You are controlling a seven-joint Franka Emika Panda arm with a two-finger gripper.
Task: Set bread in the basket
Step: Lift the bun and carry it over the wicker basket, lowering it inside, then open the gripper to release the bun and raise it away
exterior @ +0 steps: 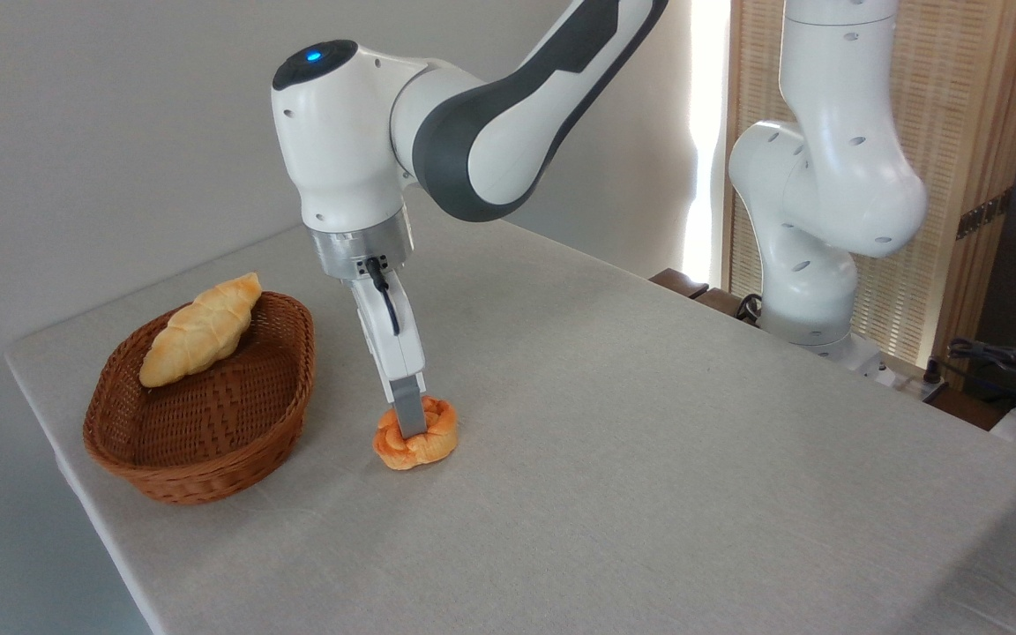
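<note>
The claw point(410, 425) fingertips hide part of the bread point(417, 445), so their grip cannot be told.

Support surface: table point(649, 459) under plain light-grey cloth, near-left corner and front edge visible.
Bread point(415, 444): orange knotted bun, directly below gripper point(411, 425), resting on cloth.
Basket point(199, 432): brown oval wicker, left of gripper, near but apart from bread, resting on cloth near table's left corner.
Cloth right of gripper: bare to far edge.
</note>
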